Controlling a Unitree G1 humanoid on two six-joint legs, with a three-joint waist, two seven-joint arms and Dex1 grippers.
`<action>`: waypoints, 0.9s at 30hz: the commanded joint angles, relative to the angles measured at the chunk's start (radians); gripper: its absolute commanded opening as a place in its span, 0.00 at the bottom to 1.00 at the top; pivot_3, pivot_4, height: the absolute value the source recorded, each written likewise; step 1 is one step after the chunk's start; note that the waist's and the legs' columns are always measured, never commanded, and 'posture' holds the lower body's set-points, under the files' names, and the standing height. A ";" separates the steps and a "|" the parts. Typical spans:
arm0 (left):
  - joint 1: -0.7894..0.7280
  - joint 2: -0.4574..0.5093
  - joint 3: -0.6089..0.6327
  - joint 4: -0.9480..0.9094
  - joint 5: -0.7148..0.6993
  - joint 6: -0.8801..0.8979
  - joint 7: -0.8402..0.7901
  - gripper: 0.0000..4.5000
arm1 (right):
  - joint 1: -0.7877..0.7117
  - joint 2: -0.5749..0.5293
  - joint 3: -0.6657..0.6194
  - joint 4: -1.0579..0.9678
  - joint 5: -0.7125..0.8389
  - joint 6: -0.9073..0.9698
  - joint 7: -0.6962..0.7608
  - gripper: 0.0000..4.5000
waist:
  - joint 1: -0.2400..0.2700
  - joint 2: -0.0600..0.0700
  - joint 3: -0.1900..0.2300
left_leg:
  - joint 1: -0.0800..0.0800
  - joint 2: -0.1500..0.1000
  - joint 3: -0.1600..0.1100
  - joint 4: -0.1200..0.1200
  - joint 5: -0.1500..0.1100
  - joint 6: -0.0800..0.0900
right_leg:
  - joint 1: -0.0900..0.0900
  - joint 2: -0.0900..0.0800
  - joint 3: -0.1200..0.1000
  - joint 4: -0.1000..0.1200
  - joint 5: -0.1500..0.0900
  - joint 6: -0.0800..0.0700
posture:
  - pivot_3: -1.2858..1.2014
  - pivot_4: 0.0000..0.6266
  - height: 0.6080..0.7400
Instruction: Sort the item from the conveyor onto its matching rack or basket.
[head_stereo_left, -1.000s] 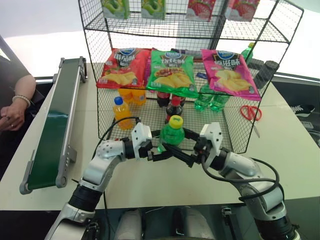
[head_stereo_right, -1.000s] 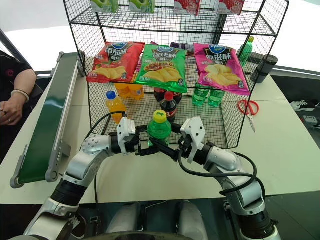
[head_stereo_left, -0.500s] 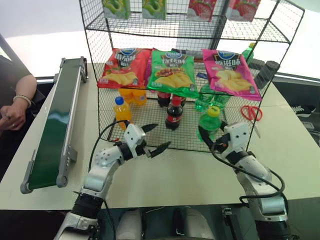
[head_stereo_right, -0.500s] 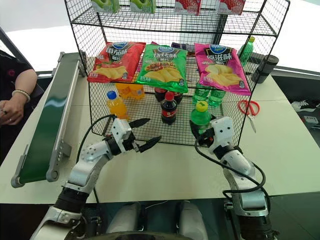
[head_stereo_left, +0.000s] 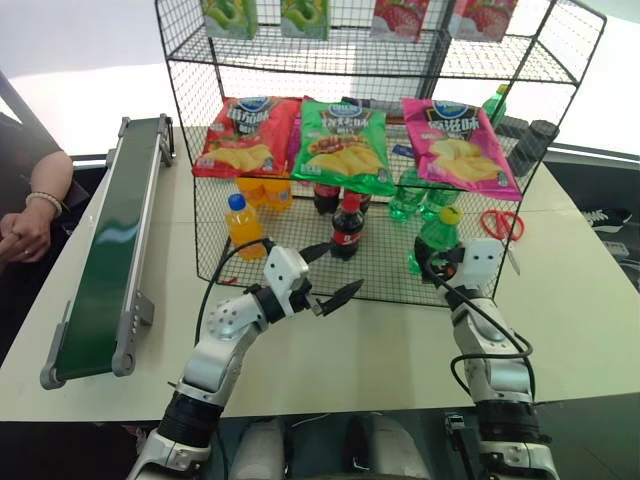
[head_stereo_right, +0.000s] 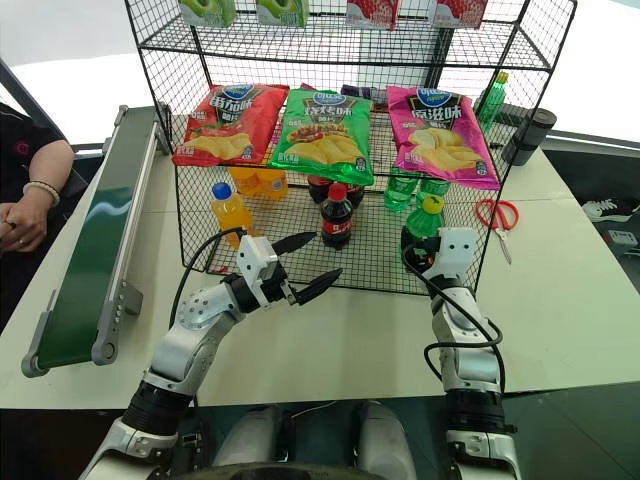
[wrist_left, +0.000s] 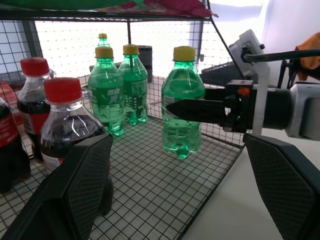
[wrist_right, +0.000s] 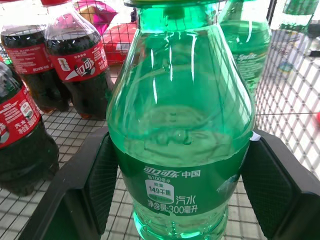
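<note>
Over the rack's (head_stereo_left: 240, 262) bottom tier the right gripper (wrist_left: 176, 108) clamps the green bottle (wrist_left: 183, 102), which should settle upright beside its twins (wrist_left: 116, 90) before release, while the left jaws gape empty.

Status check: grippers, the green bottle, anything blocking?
Right gripper shut on green bottle, upright on rack bottom tier. Left gripper open, empty. Nothing blocking.

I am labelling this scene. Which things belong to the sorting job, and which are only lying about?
Job:
green bottle, held in the right hand
conveyor
rack
left hand, open

Lying about:
scissors
dark cup
chip bags
cola bottle
orange bottle
</note>
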 joint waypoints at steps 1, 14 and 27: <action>-0.018 0.011 -0.007 -0.050 -0.011 0.005 -0.019 0.99 | -0.070 0.006 -0.023 0.058 0.002 -0.083 -0.007 0.66 | 0.001 0.001 0.000 | 0.000 0.000 0.000 0.000 0.000 0.000 | 0.000 0.000 0.000 0.000 0.000 0.000 | 0.52 0.24 0.96; -0.016 0.019 -0.006 -0.056 -0.005 0.012 -0.019 1.00 | -0.055 -0.020 -0.005 0.066 -0.007 -0.122 0.027 0.99 | 0.000 0.001 -0.001 | 0.001 0.000 0.000 0.000 0.000 0.000 | 0.000 -0.001 0.000 0.000 0.000 0.000 | 0.52 0.24 0.96; -0.024 0.045 0.008 -0.048 -0.017 0.058 -0.032 1.00 | 0.275 -0.114 0.038 -0.462 0.011 0.063 0.117 0.99 | 0.002 0.003 -0.001 | 0.001 0.000 0.000 0.000 0.000 0.000 | 0.001 0.000 0.000 0.000 0.000 0.000 | 0.52 0.24 0.96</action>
